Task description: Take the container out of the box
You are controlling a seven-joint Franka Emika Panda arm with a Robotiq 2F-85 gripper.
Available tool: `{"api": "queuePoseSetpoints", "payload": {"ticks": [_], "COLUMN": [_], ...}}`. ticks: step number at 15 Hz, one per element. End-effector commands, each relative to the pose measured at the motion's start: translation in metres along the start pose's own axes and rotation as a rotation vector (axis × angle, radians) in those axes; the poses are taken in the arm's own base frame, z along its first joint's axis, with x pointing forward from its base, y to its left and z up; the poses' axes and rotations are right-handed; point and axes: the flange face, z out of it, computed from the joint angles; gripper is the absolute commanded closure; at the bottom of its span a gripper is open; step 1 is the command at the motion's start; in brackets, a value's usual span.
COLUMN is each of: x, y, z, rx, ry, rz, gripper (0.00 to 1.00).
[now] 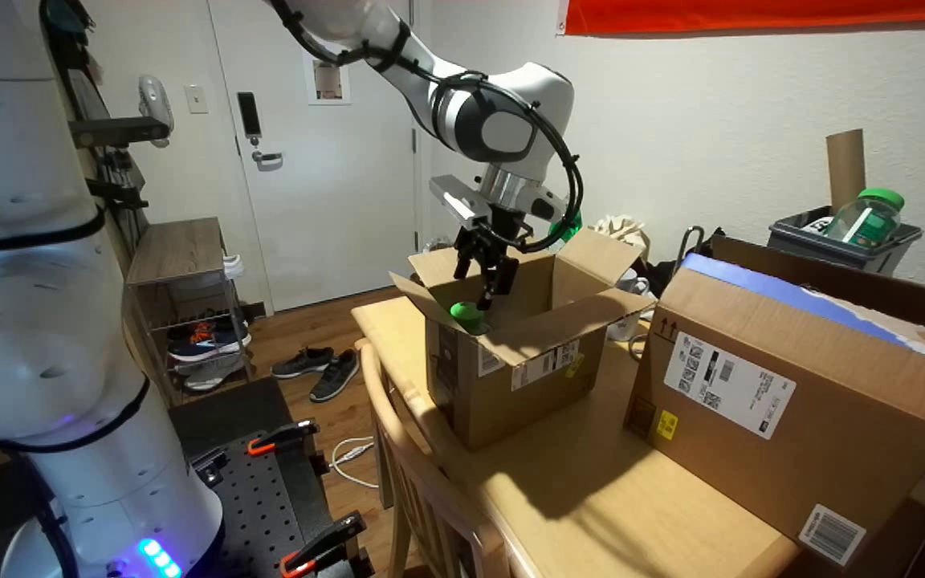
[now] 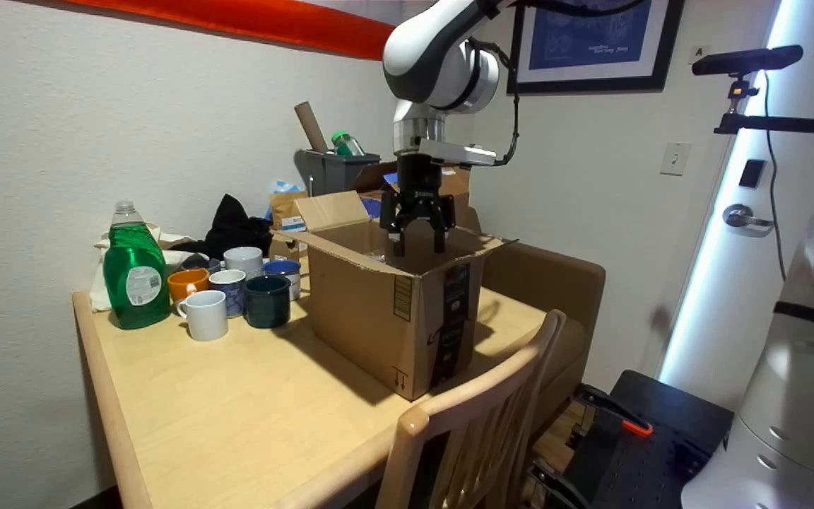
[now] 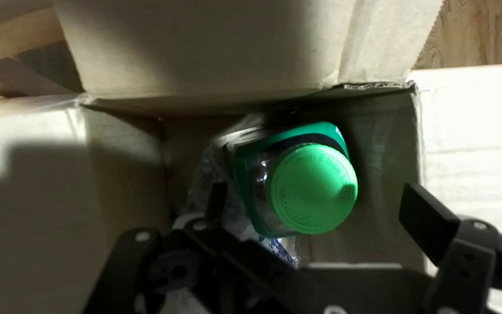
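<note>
A cardboard box (image 1: 511, 401) stands on the tabletop (image 2: 223, 403), by the edge beside a wooden chair (image 2: 460, 404). Inside, toward that edge, a green-lidded container (image 3: 314, 188) sits below the gripper (image 2: 419, 245), which hangs empty, jaws spread, apart from it.

In an exterior view the box (image 1: 523, 401) hides the lower part of the container (image 1: 467, 314)

Your container (image 3: 292, 183) is deep green under a brighter green lid (image 3: 314, 189); your gripper (image 2: 419, 245) is black. Your box (image 2: 361, 311) is brown with a black printed strip (image 2: 452, 322), the carton (image 1: 832, 425) brown with blue tape (image 1: 792, 299), one mug (image 2: 182, 282) orange, the banner (image 2: 294, 27) red.
</note>
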Motion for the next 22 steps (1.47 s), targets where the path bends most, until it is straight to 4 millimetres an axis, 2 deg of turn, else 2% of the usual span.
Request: {"api": "queuePoseSetpoints", "payload": {"ticks": [1, 7, 16, 22], "x": [0.002, 0.009, 0.015, 0.015], "y": [-0.01, -0.006, -0.006, -0.003], "z": [-0.009, -0.004, 0.015, 0.019], "rx": [0.002, 0.011, 0.001, -0.002], "ry": [0.003, -0.004, -0.034, -0.04], "rz": [-0.016, -0.02, -0.028, -0.03], "gripper": [0.0, 0.0, 0.0, 0.0]}}
